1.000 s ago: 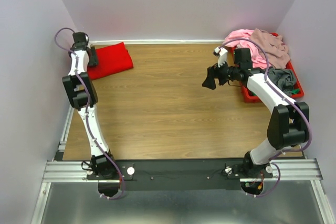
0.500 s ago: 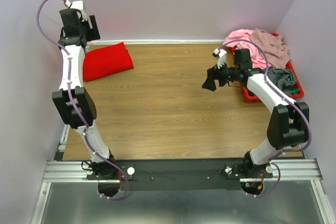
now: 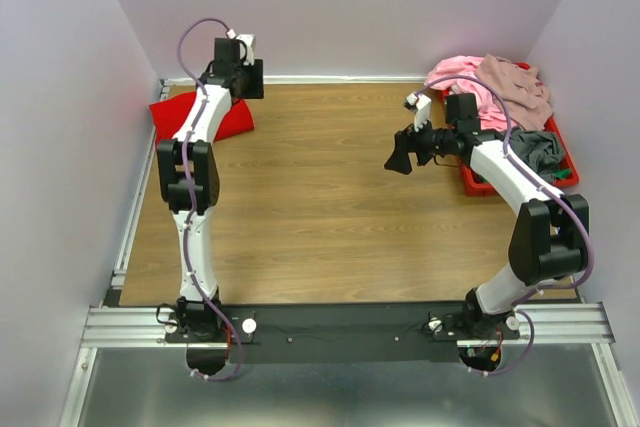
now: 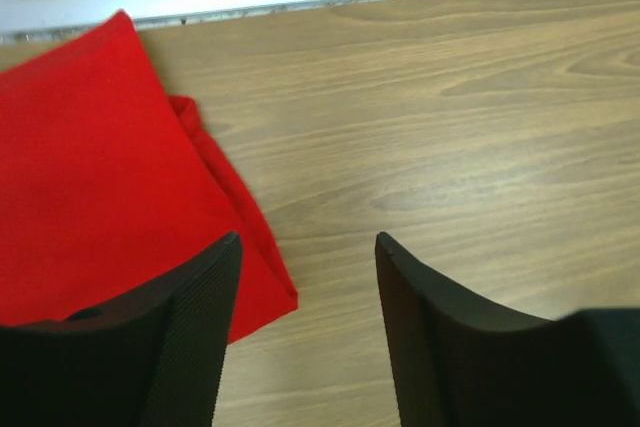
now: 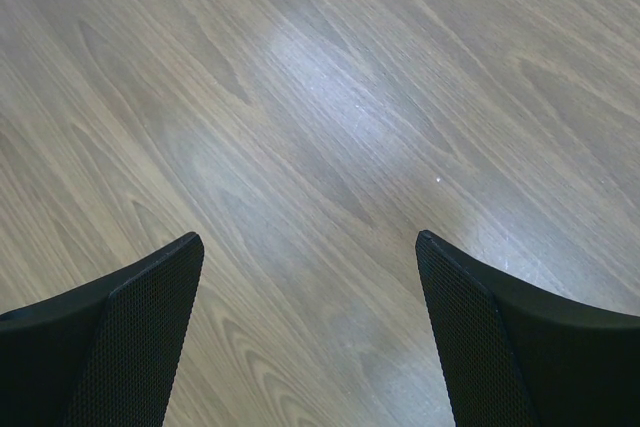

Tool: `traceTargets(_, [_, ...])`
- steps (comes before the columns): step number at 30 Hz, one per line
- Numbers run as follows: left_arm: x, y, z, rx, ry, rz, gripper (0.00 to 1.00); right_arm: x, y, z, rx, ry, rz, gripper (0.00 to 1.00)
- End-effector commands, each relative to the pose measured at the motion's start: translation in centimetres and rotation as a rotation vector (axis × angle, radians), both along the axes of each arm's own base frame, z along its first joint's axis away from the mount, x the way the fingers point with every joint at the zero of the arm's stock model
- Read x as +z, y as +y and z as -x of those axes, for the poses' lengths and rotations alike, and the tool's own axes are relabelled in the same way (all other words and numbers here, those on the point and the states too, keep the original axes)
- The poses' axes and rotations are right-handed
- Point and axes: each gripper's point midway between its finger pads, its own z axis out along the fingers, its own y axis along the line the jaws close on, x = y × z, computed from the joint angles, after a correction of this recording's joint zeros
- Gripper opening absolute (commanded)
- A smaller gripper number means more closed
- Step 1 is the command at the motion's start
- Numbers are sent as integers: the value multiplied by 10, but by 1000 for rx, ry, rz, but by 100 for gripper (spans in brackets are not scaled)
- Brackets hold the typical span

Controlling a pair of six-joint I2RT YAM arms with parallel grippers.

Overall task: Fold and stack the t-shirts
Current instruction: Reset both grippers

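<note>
Folded red t-shirt (image 3: 236, 117) sits in the far left corner of the bench (image 3: 320, 207). The left pincer (image 4: 308, 242) hangs just off its edge, spread apart with nothing in it. The right pincer (image 5: 308, 237) is spread wide too, over bare wood. The other t-shirts (image 3: 495, 87) are heaped in the red tray (image 3: 478, 185), far right.

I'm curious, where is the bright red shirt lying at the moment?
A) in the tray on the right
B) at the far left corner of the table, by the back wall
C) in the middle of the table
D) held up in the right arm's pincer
B: the red shirt lies flat on the wooden table at its far left corner by the back wall, with the left pincer open near its edge, holding nothing.
</note>
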Motion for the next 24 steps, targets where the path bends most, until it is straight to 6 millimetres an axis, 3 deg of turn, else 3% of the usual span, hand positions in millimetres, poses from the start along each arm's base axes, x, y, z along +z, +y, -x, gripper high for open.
traceTargets(1, [9,20,-16,151,-53,-87,69,-8,0,7,25,30,-8,93])
traceTargets(8, [-21,18,-28,240,-15,-174,70,-11,0,7,24,37,-4,93])
traceTargets(20, [-79,27,-18,257,107,-273,57,-17,-2,5,16,51,6,93])
traceTargets(24, [-95,32,-11,271,142,-313,57,-16,-4,5,12,47,6,93])
